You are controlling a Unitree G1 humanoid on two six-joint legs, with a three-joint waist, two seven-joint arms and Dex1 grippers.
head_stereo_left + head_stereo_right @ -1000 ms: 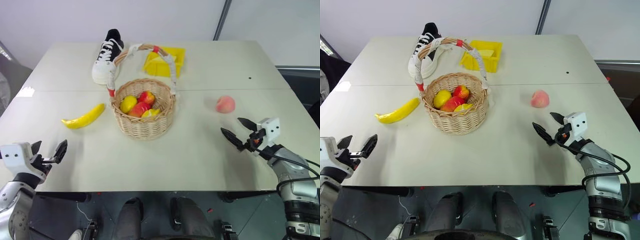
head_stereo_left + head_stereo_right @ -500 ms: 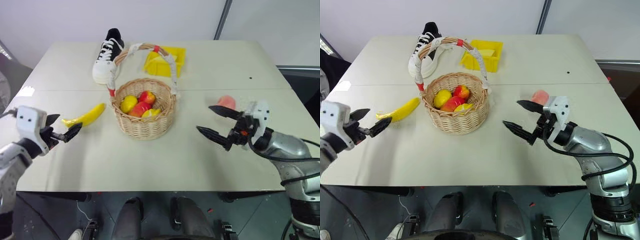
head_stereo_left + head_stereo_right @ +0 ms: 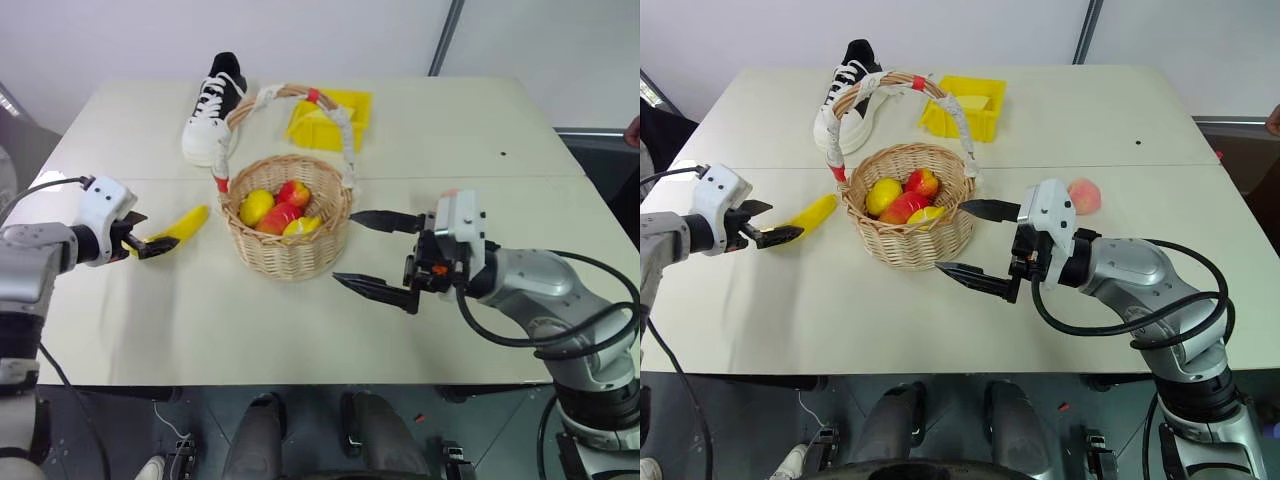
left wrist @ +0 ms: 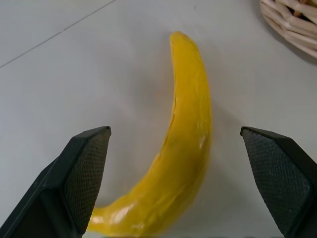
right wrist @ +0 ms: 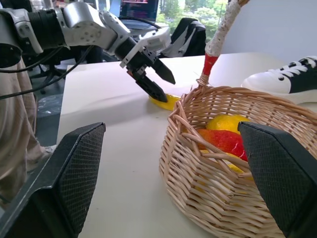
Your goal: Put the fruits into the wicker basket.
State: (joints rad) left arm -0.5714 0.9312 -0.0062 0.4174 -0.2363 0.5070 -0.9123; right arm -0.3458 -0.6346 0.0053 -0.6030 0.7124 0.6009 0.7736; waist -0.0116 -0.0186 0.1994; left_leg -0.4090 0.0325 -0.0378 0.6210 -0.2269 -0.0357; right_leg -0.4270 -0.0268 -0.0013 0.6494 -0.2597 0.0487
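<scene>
The left gripper (image 3: 768, 236) hangs spread wide over the near end of the banana (image 4: 185, 163), which lies on the white table (image 3: 450, 130) just left of the wicker basket (image 3: 290, 255). The right gripper (image 3: 380, 252), fingers released and wide apart, points at the basket's right side (yellow and red fruits already lie inside), holding nothing. The peach (image 3: 1084, 195) sits on the table behind the right arm.
</scene>
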